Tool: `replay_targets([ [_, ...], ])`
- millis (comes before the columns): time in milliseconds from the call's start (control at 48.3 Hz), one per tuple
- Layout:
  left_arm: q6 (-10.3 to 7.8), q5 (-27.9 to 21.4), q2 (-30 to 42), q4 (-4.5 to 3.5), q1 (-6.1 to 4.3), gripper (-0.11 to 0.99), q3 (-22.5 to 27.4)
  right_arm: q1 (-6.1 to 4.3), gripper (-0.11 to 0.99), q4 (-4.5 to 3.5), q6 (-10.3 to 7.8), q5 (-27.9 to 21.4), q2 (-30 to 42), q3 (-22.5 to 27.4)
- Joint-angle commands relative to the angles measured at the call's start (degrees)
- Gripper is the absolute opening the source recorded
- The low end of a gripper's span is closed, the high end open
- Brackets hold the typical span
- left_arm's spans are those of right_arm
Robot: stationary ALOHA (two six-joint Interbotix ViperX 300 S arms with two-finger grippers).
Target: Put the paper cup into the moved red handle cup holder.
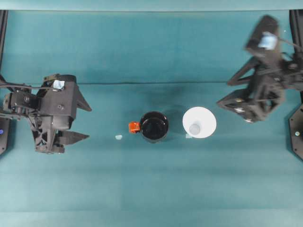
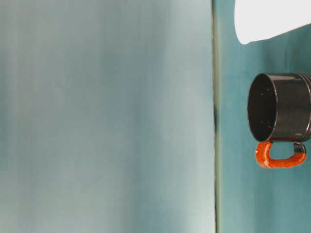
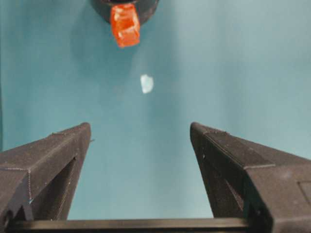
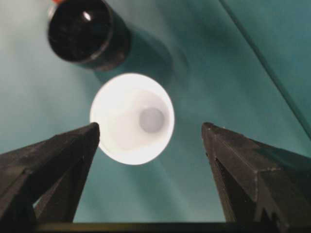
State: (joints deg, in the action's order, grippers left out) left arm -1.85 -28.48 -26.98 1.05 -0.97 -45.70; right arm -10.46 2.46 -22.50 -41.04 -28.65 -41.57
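Note:
The white paper cup (image 1: 199, 122) stands upright, mouth up, right of the table's middle. Just left of it stands the glossy black red handle cup holder (image 1: 154, 126), apart from the cup, with its orange-red handle (image 1: 134, 126) pointing left. My left gripper (image 1: 81, 119) is open at the far left, well short of the handle. In the left wrist view the left gripper (image 3: 141, 128) has bare cloth between its fingers and the handle (image 3: 125, 24) lies ahead. My right gripper (image 1: 224, 93) is open, raised to the cup's right. In the right wrist view the cup (image 4: 132, 118) lies ahead of the open right gripper (image 4: 150, 127), with the holder (image 4: 85, 31) beyond. The table-level view shows the holder (image 2: 284, 107) and the cup (image 2: 269, 19).
A teal cloth (image 1: 151, 179) covers the table, with a seam (image 1: 142, 83) running across behind the cups. A small pale scrap (image 1: 118, 137) lies left of the handle, and the same scrap (image 3: 146, 83) shows in the left wrist view. Another pale bit (image 1: 188, 136) lies by the paper cup.

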Motion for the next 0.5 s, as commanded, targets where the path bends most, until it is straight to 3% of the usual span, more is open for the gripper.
replay_targets([
  [0, 0.00, 0.4, -0.7, 0.09, -0.18, 0.89, 0.5, -0.35, 0.96, -0.09, -0.18, -1.6, 8.7, 2.9],
  [186, 0.00, 0.4, -0.8, 0.18, -0.18, 0.89, 0.4, -0.44, 0.96, -0.09, -0.26, -4.7, 15.3, 4.6],
  [476, 0.00, 0.4, -0.9, 0.18, -0.09, 0.89, 0.3, -0.35, 0.96, 0.26, -0.44, -3.8, 21.7, 5.6],
])
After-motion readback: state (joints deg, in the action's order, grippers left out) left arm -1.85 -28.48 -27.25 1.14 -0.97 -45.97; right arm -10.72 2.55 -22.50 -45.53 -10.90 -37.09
